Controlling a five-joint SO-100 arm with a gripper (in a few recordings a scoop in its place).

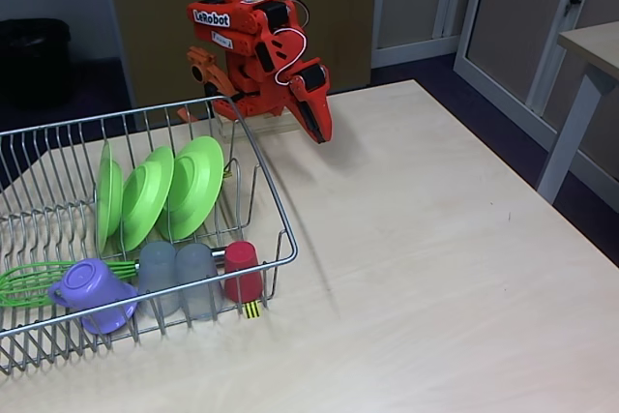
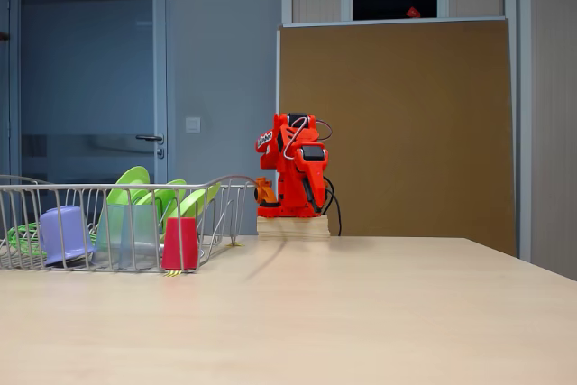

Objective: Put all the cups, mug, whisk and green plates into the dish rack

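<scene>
Three plates (image 1: 160,191) propped between rack (image 1: 276,210) prongs for draining; cups (image 1: 193,278), mug (image 1: 92,292), whisk (image 1: 24,282) alongside; jaws shut, empty.

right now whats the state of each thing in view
green plates: three, standing on edge in the dish rack
whisk: lying in the rack
mug: in the rack, tipped over
grey cups: two, side by side in the rack
red cup: in the rack, beside the grey cups
gripper: folded back, holding nothing, apparently shut
</scene>
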